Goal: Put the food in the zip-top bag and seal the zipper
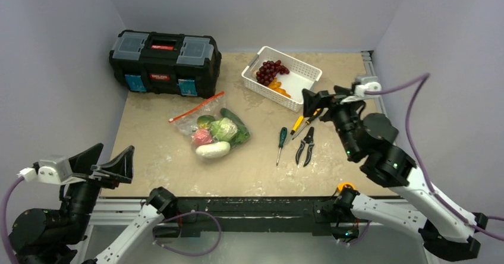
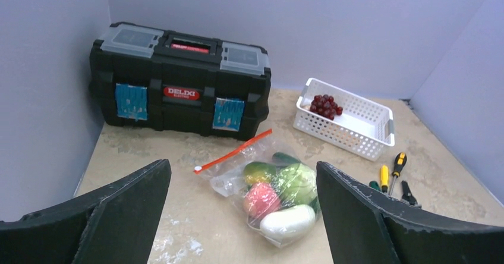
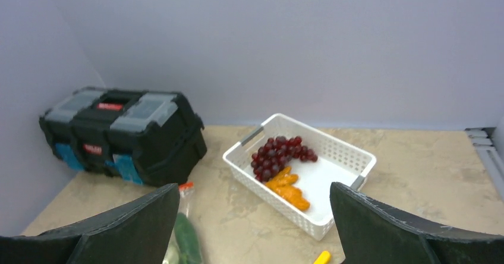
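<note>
item: zip-top bag [image 2: 224,182], lying flat on the table [image 1: 154,169] about midway across, just in front of the toolbox [image 1: 163,62] and well apart from both pincers

contents: the food [image 1: 223,129] is bunched in the bag's near-right end, with the white oblong vegetable [image 1: 213,150] nearest me, lying roughly left to right

orientation: the zipper [image 2: 235,151] runs on a diagonal, near-left to far-right in the top view; the mouth faces far-left toward the toolbox and the closed bottom faces near-right; the bag's long axis runs square to that strip, mouth to bottom; the slider [image 2: 198,169] sits at the strip's left end (whether that end means sealed i cannot tell)

left pincer [image 1: 110,164]: jaws spread wide, nothing between them, over the near-left corner

right pincer [image 1: 314,103]: jaws wide and empty, raised above the hand tools on the right

hazards, my judgement:
- if the mouth is unsealed, a pull on the slider with nothing bracing the other end would likely drag the light, crinkly bag along the table instead of closing it
- a lift by the bottom end could roll the round pieces out through the mouth
- the thin strip lies almost flat, so a shallow pinch may catch only loose plastic
</note>
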Robot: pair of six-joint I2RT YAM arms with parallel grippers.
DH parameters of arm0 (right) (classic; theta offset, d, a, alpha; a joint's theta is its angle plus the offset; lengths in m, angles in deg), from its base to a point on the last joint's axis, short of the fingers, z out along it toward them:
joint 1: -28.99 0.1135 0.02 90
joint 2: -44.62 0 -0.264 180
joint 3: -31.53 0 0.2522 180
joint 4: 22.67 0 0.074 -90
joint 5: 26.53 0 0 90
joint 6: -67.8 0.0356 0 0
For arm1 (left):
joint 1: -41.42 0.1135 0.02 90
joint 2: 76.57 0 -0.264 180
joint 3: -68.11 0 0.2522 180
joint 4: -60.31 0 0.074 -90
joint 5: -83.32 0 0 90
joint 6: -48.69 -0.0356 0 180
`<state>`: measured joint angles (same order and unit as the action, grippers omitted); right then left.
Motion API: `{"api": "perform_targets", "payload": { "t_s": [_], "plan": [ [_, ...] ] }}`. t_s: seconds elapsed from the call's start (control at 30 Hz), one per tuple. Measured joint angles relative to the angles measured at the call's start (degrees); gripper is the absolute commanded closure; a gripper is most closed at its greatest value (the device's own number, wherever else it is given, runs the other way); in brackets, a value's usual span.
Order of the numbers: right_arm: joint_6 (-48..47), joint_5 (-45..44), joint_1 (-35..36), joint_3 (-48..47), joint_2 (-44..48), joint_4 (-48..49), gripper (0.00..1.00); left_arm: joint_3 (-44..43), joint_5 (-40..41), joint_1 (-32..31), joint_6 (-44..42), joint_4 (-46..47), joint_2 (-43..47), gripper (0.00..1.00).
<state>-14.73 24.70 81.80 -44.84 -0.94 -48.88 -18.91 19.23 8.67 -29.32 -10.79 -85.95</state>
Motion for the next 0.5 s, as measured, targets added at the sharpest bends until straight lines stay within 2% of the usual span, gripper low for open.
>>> {"api": "perform_targets", "payload": {
  "t_s": [0.27, 0.5],
  "plan": [
    [-2.86, -3.1, 0.0, -3.13, 9.99, -2.29, 0.01, -2.08, 1.55, 0.0, -0.85, 1.62, 0.2, 0.06],
    [-5.16, 0.11, 0.0, -4.79, 13.68, -1.95, 0.01, -2.08, 1.64, 0.0, -1.09, 2.23, 0.26, 0.06]
  ]
}}
